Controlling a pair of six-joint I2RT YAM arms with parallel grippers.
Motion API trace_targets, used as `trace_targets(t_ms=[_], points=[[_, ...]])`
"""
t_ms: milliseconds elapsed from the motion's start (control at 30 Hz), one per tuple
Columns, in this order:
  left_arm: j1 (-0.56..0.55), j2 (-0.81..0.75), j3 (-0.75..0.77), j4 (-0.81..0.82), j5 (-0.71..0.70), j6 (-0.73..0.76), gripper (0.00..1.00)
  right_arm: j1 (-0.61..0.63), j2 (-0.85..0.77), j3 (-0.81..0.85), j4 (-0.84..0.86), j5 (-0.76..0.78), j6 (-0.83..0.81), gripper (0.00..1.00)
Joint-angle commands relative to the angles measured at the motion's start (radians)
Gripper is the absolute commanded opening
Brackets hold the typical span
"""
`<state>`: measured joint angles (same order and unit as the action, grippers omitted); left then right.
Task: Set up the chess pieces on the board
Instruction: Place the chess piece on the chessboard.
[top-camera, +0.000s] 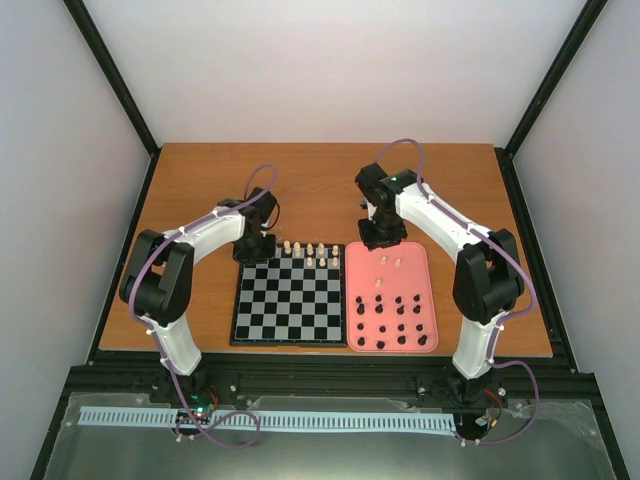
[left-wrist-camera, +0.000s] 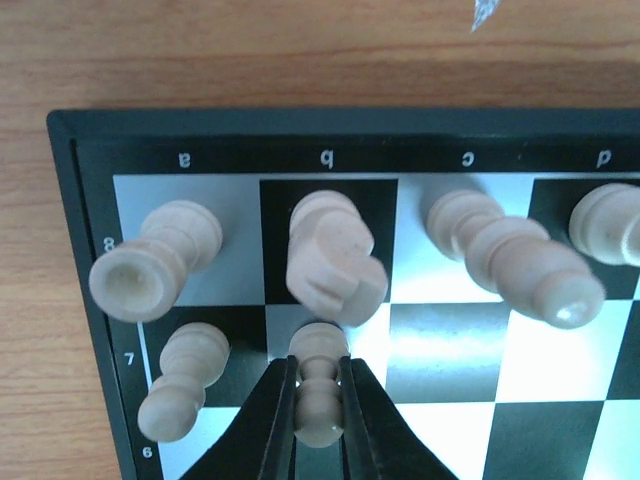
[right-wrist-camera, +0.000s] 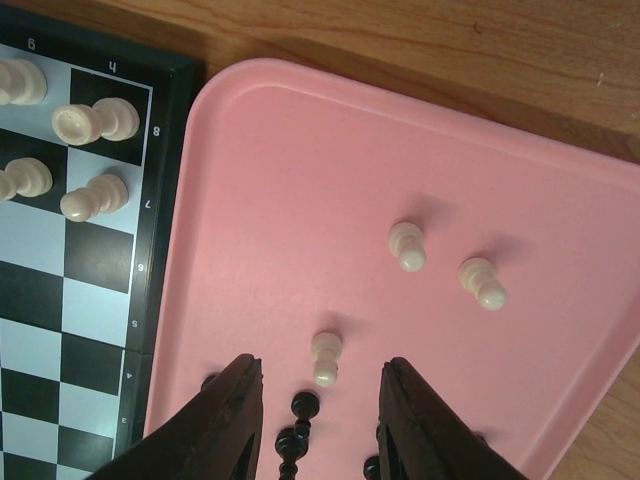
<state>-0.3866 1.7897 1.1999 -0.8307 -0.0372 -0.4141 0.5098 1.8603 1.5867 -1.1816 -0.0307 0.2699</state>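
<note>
Chess pieces (top-camera: 310, 249) in cream line the board's (top-camera: 290, 310) top edge, left claw (left-wrist-camera: 318, 385) clamped on a pawn (left-wrist-camera: 318, 345) there, right claw (right-wrist-camera: 322, 368) gaping over the pink tray (right-wrist-camera: 300, 180) at frame right, three cream pawns (right-wrist-camera: 407, 247) and the black pieces (right-wrist-camera: 305, 405) yet to go.

Cream pieces (left-wrist-camera: 335, 255) on grey-black board (left-wrist-camera: 450, 340)

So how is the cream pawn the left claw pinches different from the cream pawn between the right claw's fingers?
The small cream wooden pawn in the left gripper stands on the grey-and-black chessboard; the other cream pawn stands on the pink rounded tray. The left gripper is shut on its pawn; the right gripper is open, touching nothing. Both pawns are upright, the same colour and shape.
</note>
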Motion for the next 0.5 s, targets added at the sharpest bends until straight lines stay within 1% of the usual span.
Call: trace_targets(t_ms=[0,233,467], points=[[0.011,-0.047,-0.016,-0.019,-0.003,0.015,0.04,-0.008,-0.027,-0.019,0.013,-0.007,-0.003,0.33],[0.011,-0.037,-0.017,-0.009,0.009,0.018,0.04,-0.009,-0.027,-0.023,0.019,-0.009,0.0,0.33],[0.011,-0.032,0.001,-0.011,0.013,0.024,0.08,-0.008,-0.023,-0.021,0.023,-0.011,0.0,0.33]])
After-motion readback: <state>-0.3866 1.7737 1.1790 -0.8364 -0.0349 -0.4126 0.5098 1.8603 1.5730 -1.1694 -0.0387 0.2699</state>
